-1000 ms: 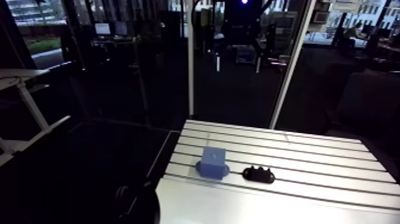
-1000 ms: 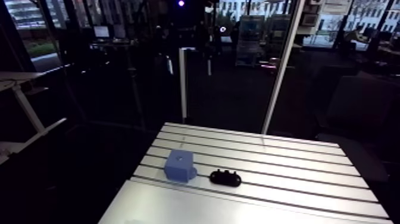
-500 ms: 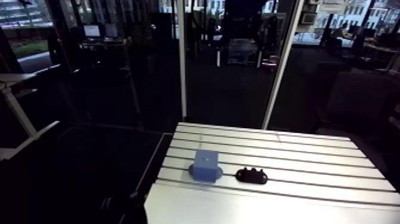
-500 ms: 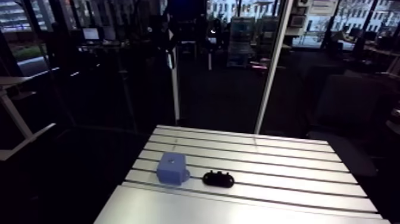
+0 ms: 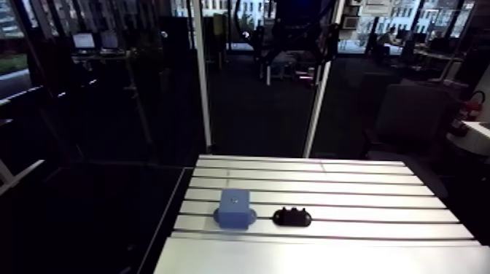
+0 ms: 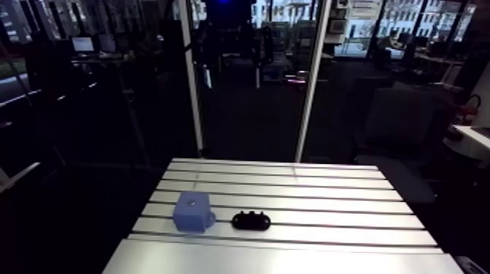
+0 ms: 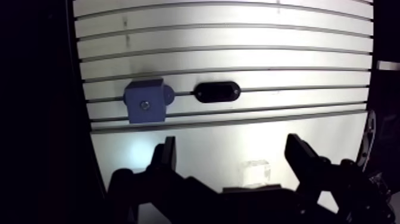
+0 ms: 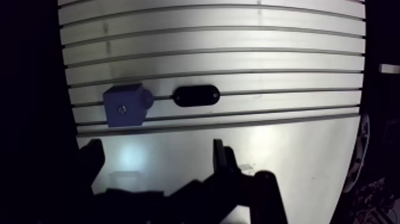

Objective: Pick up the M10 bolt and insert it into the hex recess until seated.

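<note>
A blue block [image 5: 235,208] stands on the slotted table [image 5: 350,191] near its left side. A small metallic spot [image 7: 144,105] shows on the block's top face; I cannot tell whether it is a bolt head or a recess. A black oval piece [image 5: 292,216] lies just right of the block, on the same slot. In the wrist view my gripper [image 7: 233,158] hangs open above the smooth strip of the table, with nothing between its fingers [image 7: 166,156]. The block [image 7: 144,101] and the black piece [image 7: 218,92] lie ahead of it. The arm view shows the gripper, dark, at its top edge.
The table's left edge [image 7: 83,119] drops into darkness close beside the block. A smooth unslotted strip [image 5: 313,255] runs along the near side of the table. More slotted surface stretches behind and to the right of the two pieces.
The whole arm view has shifted, so the camera has moved with the arm. The blue block and the black piece keep their places on the table.
</note>
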Tool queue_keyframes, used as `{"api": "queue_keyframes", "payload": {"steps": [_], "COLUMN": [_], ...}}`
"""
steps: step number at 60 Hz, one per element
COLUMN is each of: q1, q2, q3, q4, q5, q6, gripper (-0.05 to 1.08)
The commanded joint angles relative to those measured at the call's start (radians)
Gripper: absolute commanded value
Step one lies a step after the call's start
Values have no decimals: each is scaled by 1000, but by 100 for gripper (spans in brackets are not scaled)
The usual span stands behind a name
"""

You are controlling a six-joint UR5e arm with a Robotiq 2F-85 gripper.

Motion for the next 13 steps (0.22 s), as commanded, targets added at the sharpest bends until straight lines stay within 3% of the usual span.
{"api": "queue_keyframes", "payload": {"steps": [1, 13], "q1": [-5, -14], "q2": [0, -3], "q3": [4, 11], "q4": [-1, -1], "q5": [-1, 0], "q6": [0, 1], "gripper": [1, 1]}}
